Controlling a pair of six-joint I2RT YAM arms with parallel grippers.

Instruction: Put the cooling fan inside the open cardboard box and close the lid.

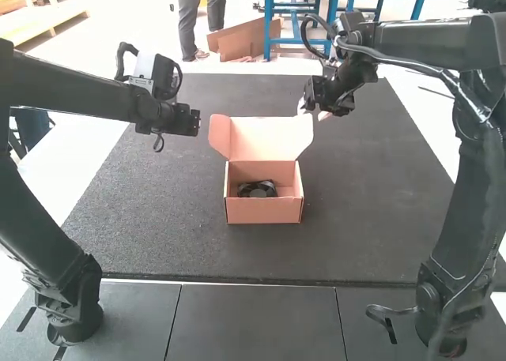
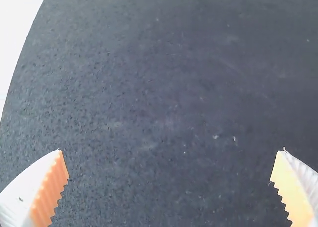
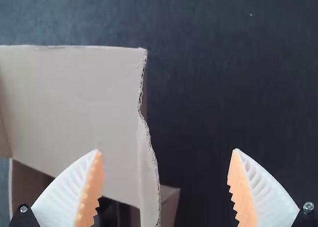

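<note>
1. Grippers first: both of mine are hanging released above the black mat [image 1: 142, 211], and neither is grasping anything.
2. My left arm [image 1: 79, 88] is stretching in from nine o'clock. My left gripper [image 2: 169, 155] is hovering at ten o'clock from the cardboard box [image 1: 264, 204], just beside the upper left corner of its lid [image 1: 259, 138]. Its white ribbed fingers [image 2: 39, 192] with orange pads are standing wide apart, with bare mat lying beneath them.
3. My right arm [image 1: 443, 41] is coming in from three o'clock. My right gripper [image 3: 165, 152] is hovering at one o'clock from the box, at the lid's upper right corner. Its fingers [image 3: 258, 187] are standing only partway apart. The lid's side edge is running between them, nearer one finger than the other. I cannot tell whether that finger is touching the cardboard.
4. The box is sitting near the middle of the mat with its top gaping open. The lid is standing up from the wall at twelve o'clock, with a small ear flap showing at each upper corner.
5. The black cooling fan [image 1: 257, 189] is lying inside the box on its floor, toward the twelve o'clock wall.
</note>
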